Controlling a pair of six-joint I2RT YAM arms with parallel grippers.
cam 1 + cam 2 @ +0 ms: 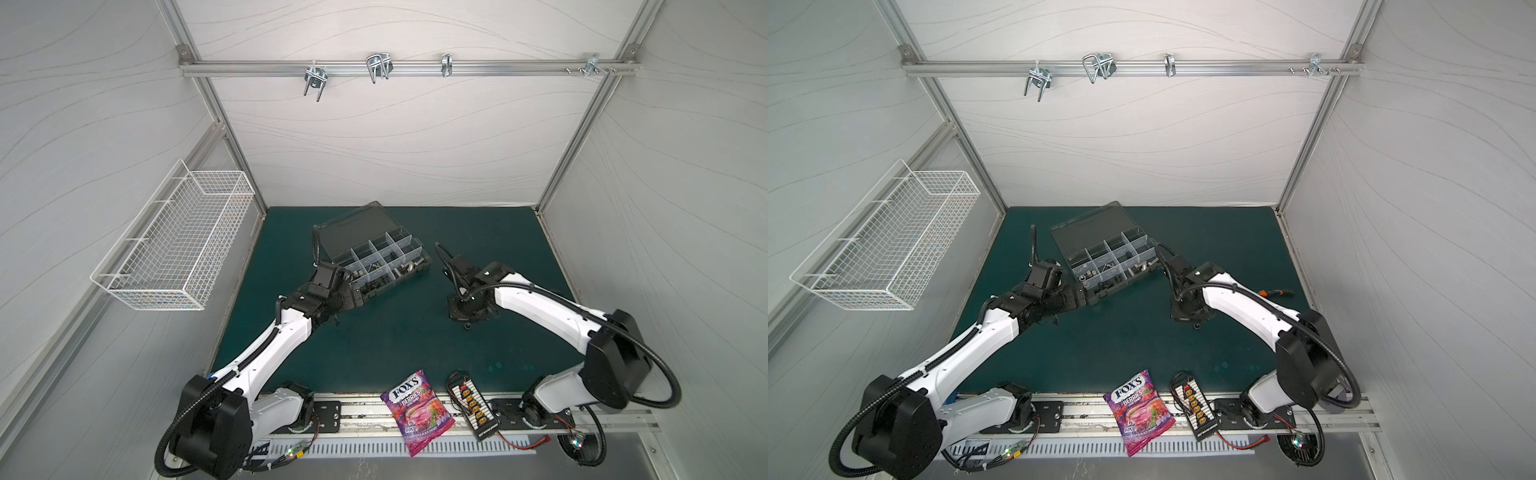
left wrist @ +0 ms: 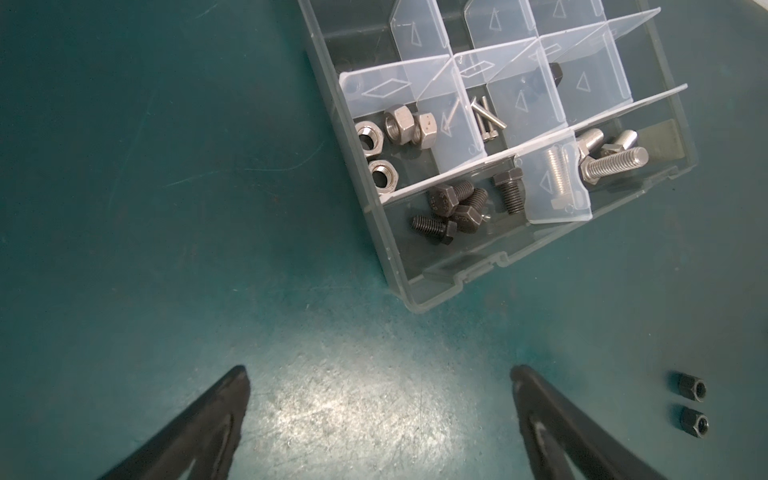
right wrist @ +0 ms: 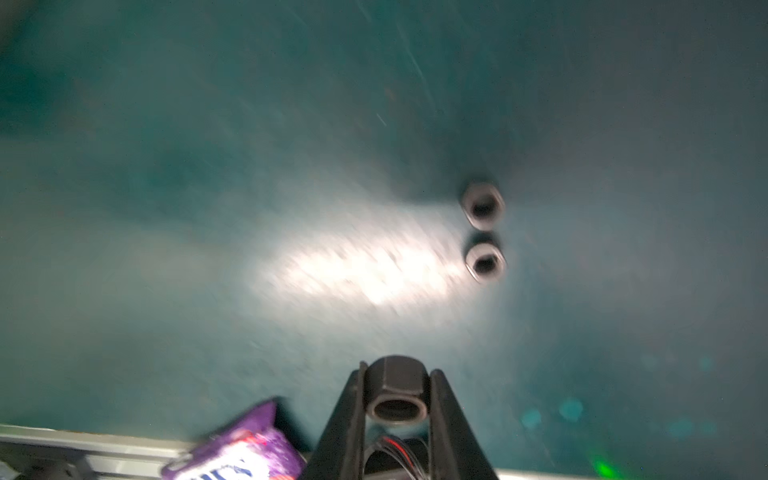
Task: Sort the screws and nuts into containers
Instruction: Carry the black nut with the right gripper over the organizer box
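**Black nut (image 3: pixel 397 388) clamped in the right gripper (image 3: pixel 397 374), a grip shown only by the right wrist view**

Nearest, a candy bag (image 1: pixel 417 411) lies at the mat's near edge. Beyond it, two loose nuts (image 3: pixel 482 205) rest side by side on the green mat (image 3: pixel 208 208), apart from the right gripper's fingers. The left gripper (image 2: pixel 378 374) is held wide apart, short of the organizer box (image 2: pixel 436 291). Only the left wrist view shows the box's sorted silver nuts (image 2: pixel 384 141), black screws (image 2: pixel 449 208) and silver bolts (image 2: pixel 602 162).
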